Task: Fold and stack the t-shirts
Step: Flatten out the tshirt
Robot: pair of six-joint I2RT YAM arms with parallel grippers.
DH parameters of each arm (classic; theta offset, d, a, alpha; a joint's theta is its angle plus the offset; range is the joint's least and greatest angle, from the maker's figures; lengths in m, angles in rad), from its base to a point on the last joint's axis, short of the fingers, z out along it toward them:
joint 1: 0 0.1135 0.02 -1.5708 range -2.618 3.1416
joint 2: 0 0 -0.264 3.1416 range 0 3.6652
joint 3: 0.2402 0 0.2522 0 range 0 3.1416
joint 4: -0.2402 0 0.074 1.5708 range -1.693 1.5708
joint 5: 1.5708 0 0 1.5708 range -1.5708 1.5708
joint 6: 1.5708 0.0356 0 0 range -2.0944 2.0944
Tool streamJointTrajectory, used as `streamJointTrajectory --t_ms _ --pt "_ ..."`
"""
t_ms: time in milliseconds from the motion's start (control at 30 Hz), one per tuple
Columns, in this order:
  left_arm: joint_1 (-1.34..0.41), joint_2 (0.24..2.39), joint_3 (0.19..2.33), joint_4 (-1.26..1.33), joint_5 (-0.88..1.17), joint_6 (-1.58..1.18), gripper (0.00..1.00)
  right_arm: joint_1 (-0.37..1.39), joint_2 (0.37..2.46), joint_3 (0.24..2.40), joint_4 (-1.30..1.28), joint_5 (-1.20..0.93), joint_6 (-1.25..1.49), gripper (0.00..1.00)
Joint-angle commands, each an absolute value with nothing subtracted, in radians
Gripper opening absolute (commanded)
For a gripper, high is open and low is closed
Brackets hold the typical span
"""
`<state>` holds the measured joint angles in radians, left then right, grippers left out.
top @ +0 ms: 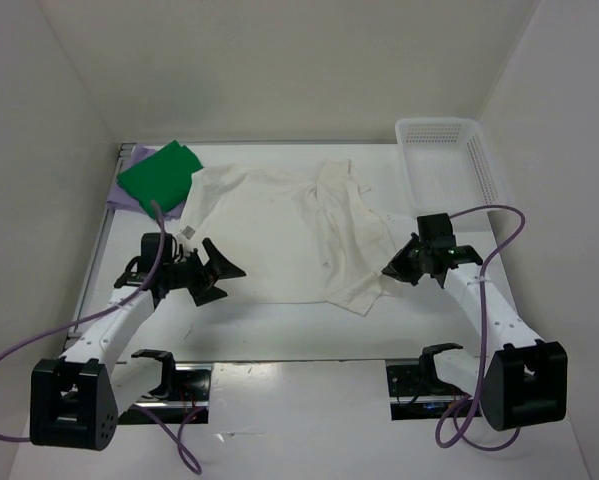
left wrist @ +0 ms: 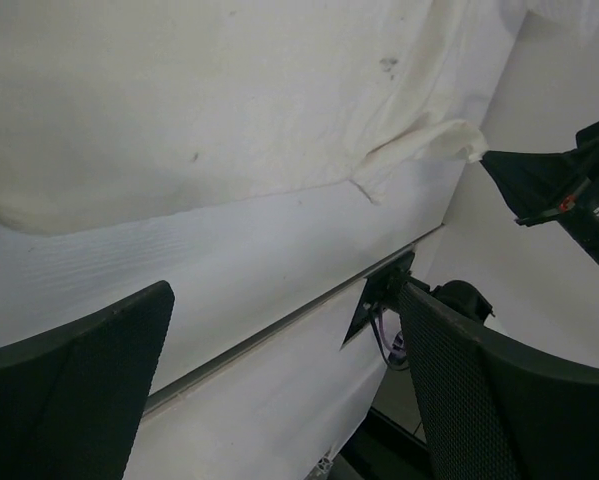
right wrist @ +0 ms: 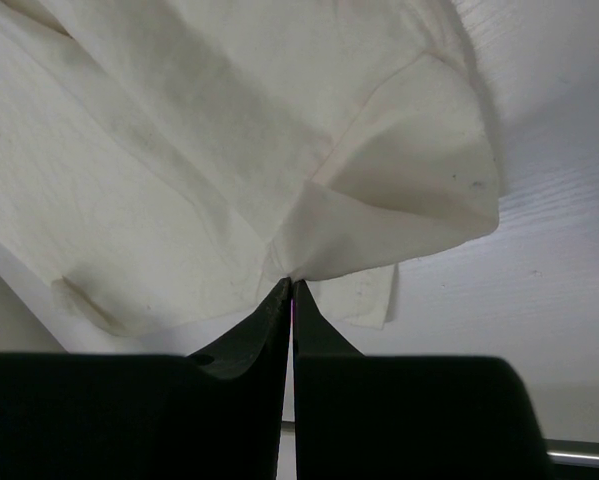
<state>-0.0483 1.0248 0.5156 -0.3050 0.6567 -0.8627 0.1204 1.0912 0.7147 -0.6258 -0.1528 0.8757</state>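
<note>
Currently: the large cream-white cloth t-shirt (top: 289,230) lies spread over the middle of the white table (top: 279,325), its right side doubled inward into a rumpled flap.

Right gripper (top: 389,269): jaws pressed together, pinching a fold of the flap's outer edge at the very tips. The right wrist view shows only a thin nip of cloth held.

Left gripper (top: 224,282): jaws spread wide, holding nothing. It hovers near the shirt's near-left hem and is apart from it.

The folded bright green cloth t-shirt (top: 159,175) sits on the pale lavender cloth t-shirt (top: 121,198) at the far-left corner. The white shirt's left sleeve reaches up to that pile; touching or just beside, I cannot tell.

The white plastic mesh basket (top: 434,123) is at the far right, well apart.

Risks, as I judge them:
- The nip is shallow, so any tug could slide the cloth out and drop the flap.
- With one side free, a pull by the right arm alone would likely drag or bunch the whole shirt.
- The sleeve could catch the green shirt and skew the pile.
</note>
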Motion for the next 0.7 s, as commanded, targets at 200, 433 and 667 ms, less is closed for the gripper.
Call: streamJointTrajectory --t_ms 200,433,667 --pt "0.031 1.104 0.725 -0.446 0.522 -0.72 1.0 0.13 1.095 0.75 -0.566 -0.181 0.845 0.08" --pt "0.04 1.221 0.883 -0.52 0.191 -0.675 0.53 0.14 1.066 0.741 -0.548 -0.219 0.824 0.11" --pt "-0.062 1.434 1.052 -0.719 -0.243 -0.634 0.54 0.149 1.088 0.752 -0.505 -0.27 0.793 0.12"
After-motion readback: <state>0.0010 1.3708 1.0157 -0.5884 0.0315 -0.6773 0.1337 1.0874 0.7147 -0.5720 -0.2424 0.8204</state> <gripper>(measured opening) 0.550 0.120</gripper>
